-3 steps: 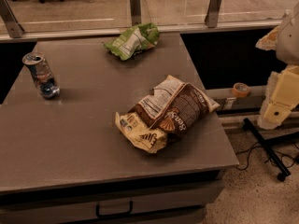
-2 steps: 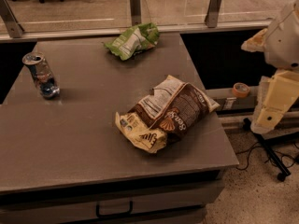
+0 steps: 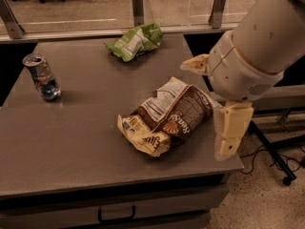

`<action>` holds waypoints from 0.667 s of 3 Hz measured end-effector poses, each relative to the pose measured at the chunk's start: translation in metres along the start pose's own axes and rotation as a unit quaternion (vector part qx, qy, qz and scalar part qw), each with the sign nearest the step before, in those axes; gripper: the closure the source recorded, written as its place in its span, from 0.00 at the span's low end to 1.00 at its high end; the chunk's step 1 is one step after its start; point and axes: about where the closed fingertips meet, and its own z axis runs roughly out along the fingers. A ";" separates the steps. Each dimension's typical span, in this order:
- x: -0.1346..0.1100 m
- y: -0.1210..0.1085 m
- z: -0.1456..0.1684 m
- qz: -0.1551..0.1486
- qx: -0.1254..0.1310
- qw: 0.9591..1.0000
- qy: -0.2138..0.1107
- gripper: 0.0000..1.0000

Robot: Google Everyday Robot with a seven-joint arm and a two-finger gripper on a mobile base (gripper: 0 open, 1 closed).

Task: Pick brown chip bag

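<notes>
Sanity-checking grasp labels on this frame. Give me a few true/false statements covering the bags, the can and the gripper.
1. The brown chip bag lies on the table, near its front right corner. True.
2. The gripper is shut on the brown chip bag. False: it is open, at the bag's right end, with nothing clamped.
3. The green chip bag lies near the table's far edge, apart from the brown one. True.
4. The can is tipped on its side. False: it stands upright at the table's left.
</notes>
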 end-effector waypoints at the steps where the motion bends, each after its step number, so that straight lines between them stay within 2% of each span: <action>1: -0.023 -0.010 0.032 -0.056 0.011 0.997 -0.048 0.00; 2: -0.031 -0.018 0.061 -0.087 0.013 0.993 -0.075 0.00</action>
